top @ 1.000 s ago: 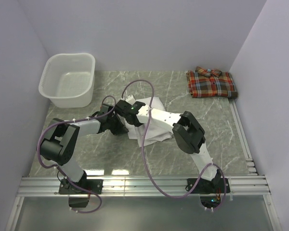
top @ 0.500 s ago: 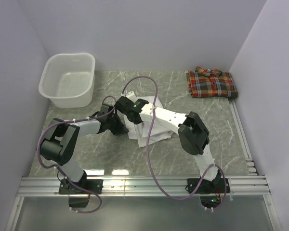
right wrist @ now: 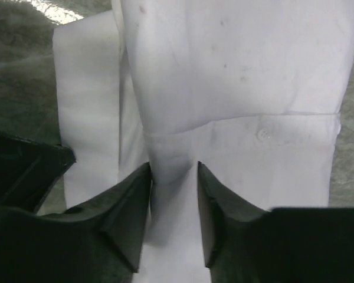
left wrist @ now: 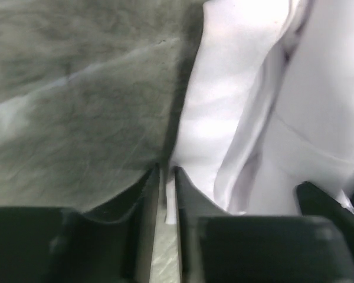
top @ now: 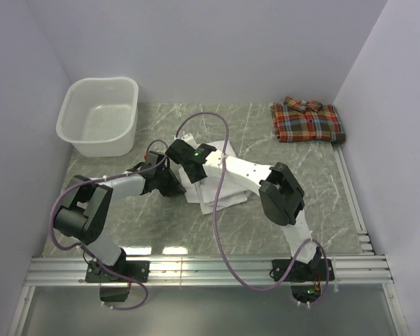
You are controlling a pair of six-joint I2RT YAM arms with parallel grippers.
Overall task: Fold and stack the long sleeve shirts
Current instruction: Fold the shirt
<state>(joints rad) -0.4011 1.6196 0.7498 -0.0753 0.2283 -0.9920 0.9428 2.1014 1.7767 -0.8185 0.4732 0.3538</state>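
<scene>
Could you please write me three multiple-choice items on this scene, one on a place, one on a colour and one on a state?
1. The laundry basket stands at the table's:
A. near right corner
B. far left corner
C. middle

2. The middle shirt is:
A. white
B. blue
C. green

3. The plaid shirt is:
A. draped over the basket
B. spread out with sleeves wide
C. folded into a compact rectangle

Answers:
1 B, it sits at the back beside the left wall.
2 A, the top view and both wrist views show plain white cloth.
3 C, it lies as a neat rectangle in the far right corner.
</scene>
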